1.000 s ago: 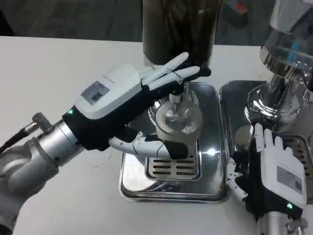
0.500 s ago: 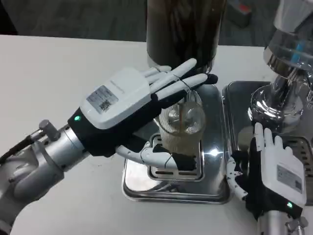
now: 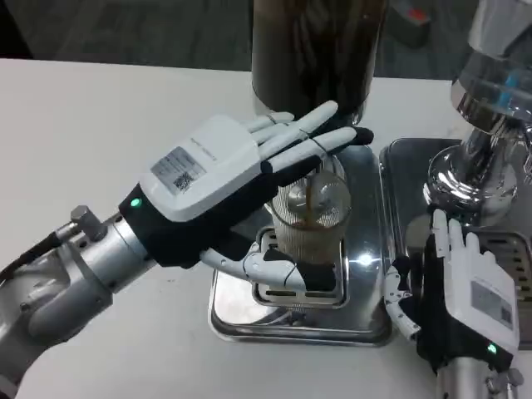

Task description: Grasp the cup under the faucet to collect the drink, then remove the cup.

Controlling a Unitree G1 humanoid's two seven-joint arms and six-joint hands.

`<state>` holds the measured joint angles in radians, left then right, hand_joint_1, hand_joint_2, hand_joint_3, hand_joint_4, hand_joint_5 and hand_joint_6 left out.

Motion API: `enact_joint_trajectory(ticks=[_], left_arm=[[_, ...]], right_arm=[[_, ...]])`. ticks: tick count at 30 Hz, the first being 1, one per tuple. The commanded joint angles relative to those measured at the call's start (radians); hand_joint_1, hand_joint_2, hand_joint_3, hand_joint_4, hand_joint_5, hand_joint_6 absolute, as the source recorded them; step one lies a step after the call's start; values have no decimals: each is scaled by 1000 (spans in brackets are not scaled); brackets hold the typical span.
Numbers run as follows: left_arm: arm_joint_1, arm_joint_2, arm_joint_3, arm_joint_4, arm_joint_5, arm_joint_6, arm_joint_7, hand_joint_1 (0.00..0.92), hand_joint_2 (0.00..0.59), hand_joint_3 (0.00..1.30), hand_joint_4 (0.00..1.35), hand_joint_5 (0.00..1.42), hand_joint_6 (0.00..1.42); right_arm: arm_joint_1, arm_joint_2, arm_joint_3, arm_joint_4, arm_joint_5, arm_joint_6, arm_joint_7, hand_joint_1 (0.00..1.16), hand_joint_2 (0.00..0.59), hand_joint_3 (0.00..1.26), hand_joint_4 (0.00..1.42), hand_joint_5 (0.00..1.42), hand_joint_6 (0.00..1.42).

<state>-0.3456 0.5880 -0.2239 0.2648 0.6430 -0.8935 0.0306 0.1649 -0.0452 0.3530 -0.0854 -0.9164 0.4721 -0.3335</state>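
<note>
A clear ribbed cup (image 3: 312,224) is held in my left hand above the steel drip tray (image 3: 366,324) beneath the dark drink dispenser (image 3: 316,50). A thin brown stream falls into the cup, and brown liquid shows at its bottom. My left hand (image 3: 224,187) reaches in from the left. Its thumb lies against the cup's near side low down, and its fingers stretch over the cup's far rim, up by the tap. My right hand (image 3: 461,295) rests at the lower right, fingers straight and pointing away, holding nothing.
A second dispenser with a shiny chrome base (image 3: 478,166) stands on its own tray at the right, just beyond my right hand. White table (image 3: 100,116) stretches to the left.
The drink has started to pour into the cup and collects at its bottom. My left hand has shifted slightly down and right around the cup. The right hand has stayed put.
</note>
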Motion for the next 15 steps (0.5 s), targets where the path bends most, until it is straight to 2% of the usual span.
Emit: enact_joint_trajectory(ticks=[1, 7, 9, 13, 15], left_arm=[[29, 19, -72, -9, 77, -22, -42, 0, 128, 118, 0, 202, 184], [29, 23, -92, -18, 80, -11, -29, 0, 129, 118, 0, 202, 184], [29, 24, -100, -11, 72, -11, -29, 0, 128, 118, 0, 202, 182], [28, 24, -105, 3, 62, -10, -24, 0, 129, 118, 0, 202, 176], [28, 25, -107, 7, 55, -11, -25, 0, 129, 118, 0, 201, 174]], right_arm=[[1, 6, -14, -11, 17, 3, -8, 330, 564, 0, 0, 0, 0], [12, 19, -25, -43, 33, -4, -18, 330, 560, 0, 0, 0, 0], [21, 25, -28, -63, 40, -7, -23, 342, 543, 0, 0, 0, 0], [42, 41, -62, -122, 123, -55, -5, 377, 485, 0, 0, 0, 0], [41, 35, -84, -129, 193, -92, 33, 391, 463, 0, 0, 0, 0]])
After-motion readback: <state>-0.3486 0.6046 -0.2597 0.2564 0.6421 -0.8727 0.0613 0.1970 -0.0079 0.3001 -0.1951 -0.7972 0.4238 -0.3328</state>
